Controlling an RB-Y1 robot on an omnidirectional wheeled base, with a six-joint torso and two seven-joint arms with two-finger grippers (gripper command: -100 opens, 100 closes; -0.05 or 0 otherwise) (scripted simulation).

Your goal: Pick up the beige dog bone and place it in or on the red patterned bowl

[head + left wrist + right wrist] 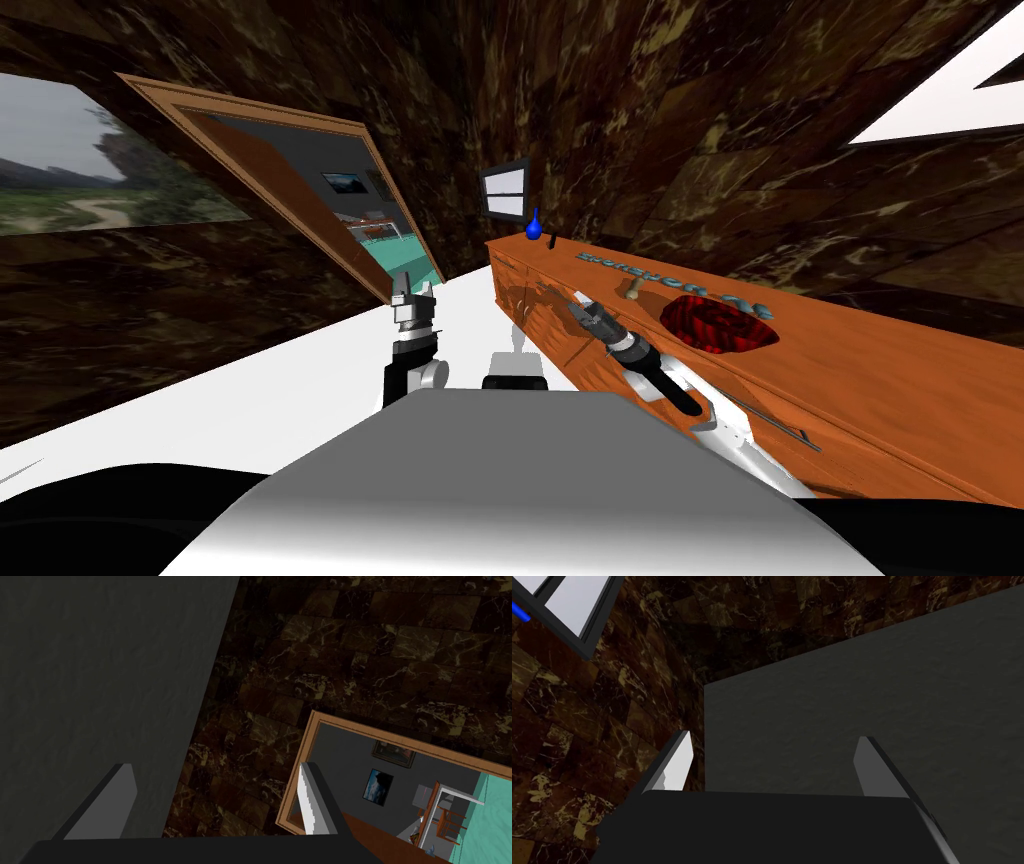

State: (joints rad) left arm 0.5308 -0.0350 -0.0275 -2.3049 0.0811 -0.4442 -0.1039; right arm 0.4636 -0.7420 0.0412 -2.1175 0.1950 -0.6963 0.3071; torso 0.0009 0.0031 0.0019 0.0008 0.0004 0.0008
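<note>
Closest to me, my right forearm reaches up over the front edge of a long orange-brown wooden counter [900,400], and my right gripper [582,305] hangs just above that edge. In the right wrist view its two fingers [679,761] stand wide apart with nothing between them. Past them I see a dark brown marbled wall [587,726] and a flat dark grey surface [862,686].

The beige dog bone [634,288] lies on the counter top, a little beyond my right gripper and further in from the edge, clearly apart from my fingertips. Bare wood lies between the gripper and the bone. The red patterned bowl [718,323] sits on the same top just beside the bone, to its right along the counter. I cannot tell whether the two touch.

A teal marking [650,272] runs along the counter top behind the bone. At the counter's far end stand a small blue bottle [533,228] and, next to it, a small black thing [553,241] too small to name. A window [505,190] is set in the wall above them.

My left gripper [413,300] is raised off to the left of the counter, well apart from the bone, over white floor [250,400] and near an open wooden door frame [300,190]. In the left wrist view its fingers [307,801] also stand spread and hold nothing.
</note>
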